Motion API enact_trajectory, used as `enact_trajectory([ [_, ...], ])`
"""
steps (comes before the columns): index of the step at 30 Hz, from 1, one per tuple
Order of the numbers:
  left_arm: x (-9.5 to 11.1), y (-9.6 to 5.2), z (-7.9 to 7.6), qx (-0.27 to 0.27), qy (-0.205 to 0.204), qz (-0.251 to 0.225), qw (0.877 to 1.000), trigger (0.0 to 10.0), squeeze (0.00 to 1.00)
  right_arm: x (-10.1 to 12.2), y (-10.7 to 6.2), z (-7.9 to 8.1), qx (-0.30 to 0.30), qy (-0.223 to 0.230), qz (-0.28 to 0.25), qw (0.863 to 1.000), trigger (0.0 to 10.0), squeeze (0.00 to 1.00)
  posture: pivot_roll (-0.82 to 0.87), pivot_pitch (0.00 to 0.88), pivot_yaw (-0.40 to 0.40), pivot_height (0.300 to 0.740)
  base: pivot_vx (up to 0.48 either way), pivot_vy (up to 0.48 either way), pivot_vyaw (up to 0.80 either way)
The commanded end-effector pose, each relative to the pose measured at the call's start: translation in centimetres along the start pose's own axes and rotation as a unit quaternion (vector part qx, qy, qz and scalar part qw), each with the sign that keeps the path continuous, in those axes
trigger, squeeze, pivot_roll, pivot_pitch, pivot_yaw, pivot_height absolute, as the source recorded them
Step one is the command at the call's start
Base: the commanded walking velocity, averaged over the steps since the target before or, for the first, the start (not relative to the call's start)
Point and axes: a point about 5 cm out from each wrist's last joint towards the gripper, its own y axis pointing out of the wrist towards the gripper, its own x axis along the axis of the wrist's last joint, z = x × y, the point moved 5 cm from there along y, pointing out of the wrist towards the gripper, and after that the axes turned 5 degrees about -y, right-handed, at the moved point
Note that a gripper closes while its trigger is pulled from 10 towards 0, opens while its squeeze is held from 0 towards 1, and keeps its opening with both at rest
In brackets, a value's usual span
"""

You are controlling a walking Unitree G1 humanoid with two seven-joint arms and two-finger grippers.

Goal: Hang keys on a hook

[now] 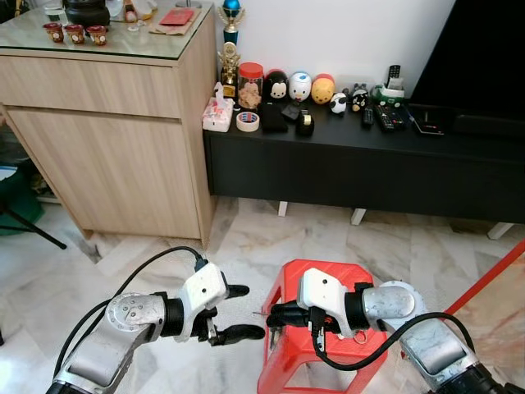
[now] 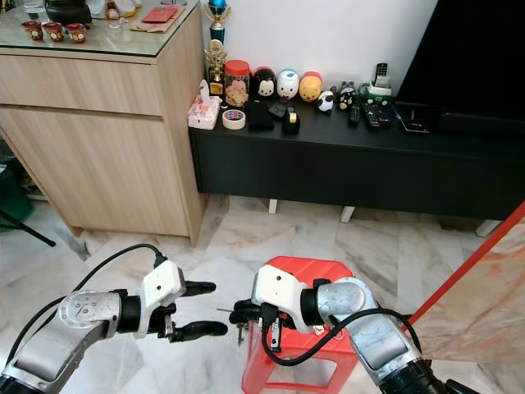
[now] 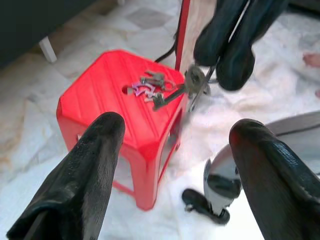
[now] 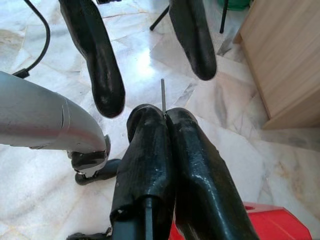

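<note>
Bunch of small metal keys on a ring [image 3: 192,82] hangs from the tips of the right end effector [image 3: 227,50], whose two black fingers are pressed together on it, over the near-left corner of the red plastic stool [image 1: 324,279] (landmark). A thin metal sliver sticks out between the closed fingertips in the right wrist view. A second cluster of keys with a purple tag [image 3: 150,90] lies on the stool top, beside its centre hole. In the right eye view the held keys [image 2: 240,328] dangle just off the stool's left edge.

Left end effector [image 1: 242,312] sits to the left of the stool, over the white marble floor [image 1: 246,238], fingers spread wide, nothing between them, pointing toward the right end effector; the two are near but apart.

Behind the stool: long low black TV console [image 1: 361,164] against the white wall. On its top (crowded): a white tissue pack [image 1: 217,115], a roll of tape [image 1: 248,121], a red-lidded clear jar [image 1: 250,84], three egg-shaped cartoon figures [image 1: 299,86], small panda figures [image 1: 339,103], remote controls [image 1: 385,115], and a gold trophy [image 1: 229,61]. Left of the console, a light wood cabinet with a glass worktop [image 1: 115,49] carries small red cups [image 1: 75,33] and a red packet [image 1: 176,16]. A red slanted pole [image 1: 492,275] runs right of the stool. Large dark screen [image 1: 484,57] above the console's right end.
</note>
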Motion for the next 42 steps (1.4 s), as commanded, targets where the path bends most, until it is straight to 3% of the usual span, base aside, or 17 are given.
enact_trajectory([
  [1,0.1,0.2,-0.3,-0.008,0.015,0.006,1.000,10.0,0.00,0.6,-0.2,-0.2,0.002,-0.016,-0.005,1.000,10.0,0.00,0.02,0.035,-0.116,0.740,0.000,0.000,0.00],
  [4,0.4,0.3,0.3,0.011,0.008,-0.007,1.000,10.0,0.00,0.9,-0.2,-0.6,-0.005,-0.016,-0.010,1.000,10.0,0.00,0.02,0.034,-0.114,0.740,0.000,0.000,0.00],
  [10,0.3,0.2,0.1,0.009,-0.005,-0.009,1.000,10.0,0.00,1.3,-0.4,-1.6,-0.029,-0.024,-0.017,0.999,10.0,0.00,0.02,0.035,-0.116,0.740,0.000,0.000,0.00],
  [18,-1.6,0.0,0.4,0.033,-0.034,0.000,0.999,10.0,0.00,3.5,-0.6,-3.7,-0.075,-0.036,-0.048,0.995,10.0,0.00,0.02,0.035,-0.110,0.740,0.000,0.000,0.00],
  [25,-1.4,-0.1,0.7,0.046,-0.036,-0.009,0.998,10.0,0.00,3.0,-0.4,-2.9,-0.046,-0.050,-0.029,0.997,10.0,0.00,0.02,0.036,-0.114,0.740,0.000,0.000,0.00],
  [31,-1.4,0.1,0.8,0.044,-0.037,-0.010,0.998,10.0,0.00,3.0,-0.4,-3.7,-0.068,-0.038,-0.039,0.996,10.0,0.00,0.02,0.034,-0.114,0.740,0.000,0.000,0.00],
  [42,-2.3,0.7,2.1,0.105,-0.060,-0.031,0.992,10.0,0.00,5.9,0.2,-4.8,-0.104,-0.041,-0.089,0.990,10.0,0.00,0.02,0.022,-0.107,0.740,0.000,0.000,0.00],
])
